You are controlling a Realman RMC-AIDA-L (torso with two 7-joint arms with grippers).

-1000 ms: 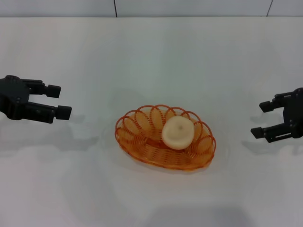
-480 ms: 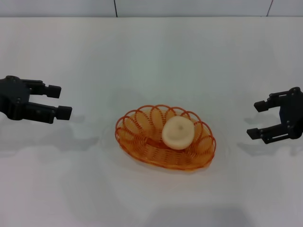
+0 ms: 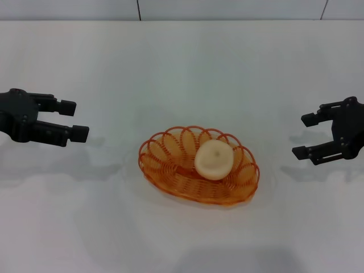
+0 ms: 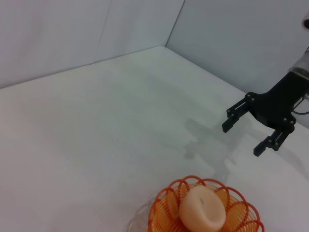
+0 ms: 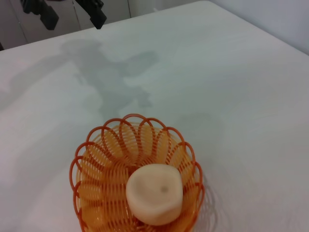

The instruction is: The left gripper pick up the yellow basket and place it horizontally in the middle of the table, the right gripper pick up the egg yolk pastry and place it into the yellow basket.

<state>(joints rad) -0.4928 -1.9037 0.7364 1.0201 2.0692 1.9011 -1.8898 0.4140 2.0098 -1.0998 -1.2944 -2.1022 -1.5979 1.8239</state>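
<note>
The yellow basket (image 3: 170,168) lies flat in the middle of the white table (image 3: 187,68). The egg yolk pastry (image 3: 214,160) rests inside it, toward its right end. Both also show in the left wrist view, basket (image 4: 241,215) and pastry (image 4: 203,209), and in the right wrist view, basket (image 5: 111,164) and pastry (image 5: 155,193). My left gripper (image 3: 71,120) hovers open and empty at the far left, apart from the basket. My right gripper (image 3: 304,136) hovers open and empty at the far right; it also shows in the left wrist view (image 4: 244,133). The left gripper shows far off in the right wrist view (image 5: 72,13).
The table's far edge meets a grey wall (image 3: 227,8) at the back. Nothing else stands on the table.
My right gripper has moved up and a little toward the table's middle. My left gripper has shifted slightly. The basket and pastry have not moved.
</note>
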